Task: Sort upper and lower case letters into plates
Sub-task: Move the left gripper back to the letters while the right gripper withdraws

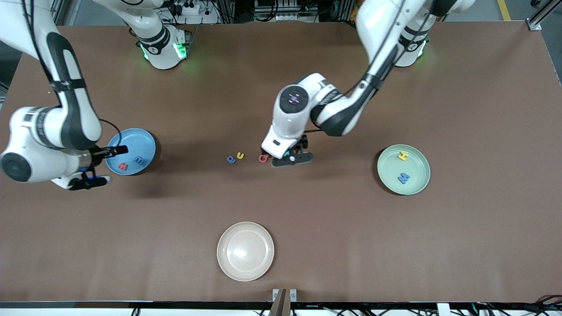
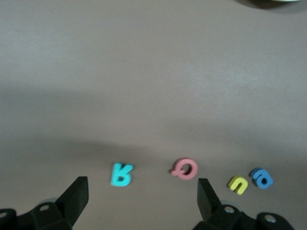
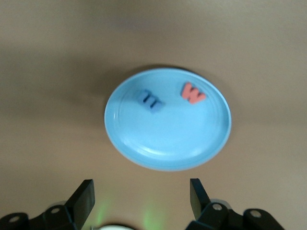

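Cream plate (image 1: 245, 251), unobstructed, nearest camera.

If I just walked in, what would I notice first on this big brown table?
Probably the left arm's hand, open, well above four tiny toy letters in mid-table: teal, pink, yellow and blue. Next, the round light blue plate under the right arm's open hand, and the pale mint green plate at the left arm's end, each holding two letters.

The tabletop (image 1: 461, 245) is evenly lit from overhead, with soft shadows cast beneath each end effector. Green glow is seen at both arm bases. Glare is caught on the cream plate (image 1: 245, 251). Both wrist views are rendered soft and slightly blurred.
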